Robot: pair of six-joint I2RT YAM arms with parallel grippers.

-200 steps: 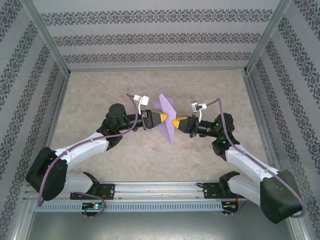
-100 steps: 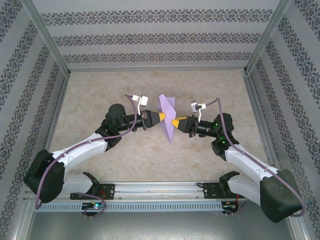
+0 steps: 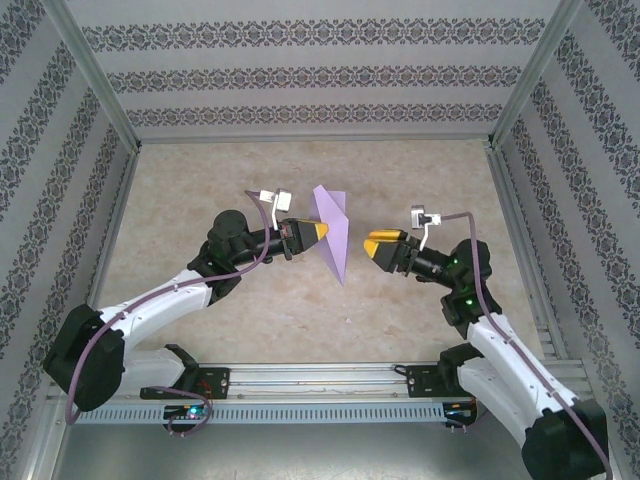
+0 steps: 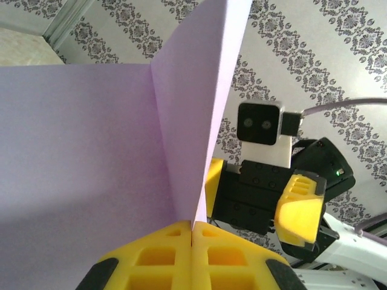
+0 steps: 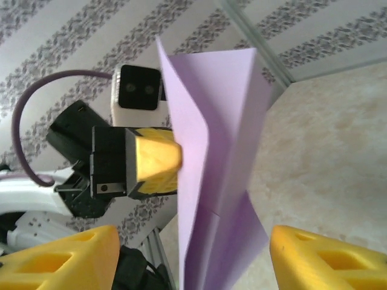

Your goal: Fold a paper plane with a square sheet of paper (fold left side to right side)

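The left gripper (image 3: 324, 232) is pinching the folded lavender paper (image 3: 331, 212) while the right gripper (image 3: 370, 243) is hovering just opposite, jaws spread.

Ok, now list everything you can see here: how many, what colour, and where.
paper: one, lavender, folded, held up over the middle of the table
table: one, beige marbled, under both arms
walls: three, white with grey patterned stripes, around the table
metal rail: one, silver, near edge
cables: two, purple, one along each arm
wrist cameras: two, white, one above each tool
arms: two, white and black, reaching in from the near edge
left tool: one, yellow fingers, shut on the paper
right tool: one, yellow fingers, open, apart from the paper
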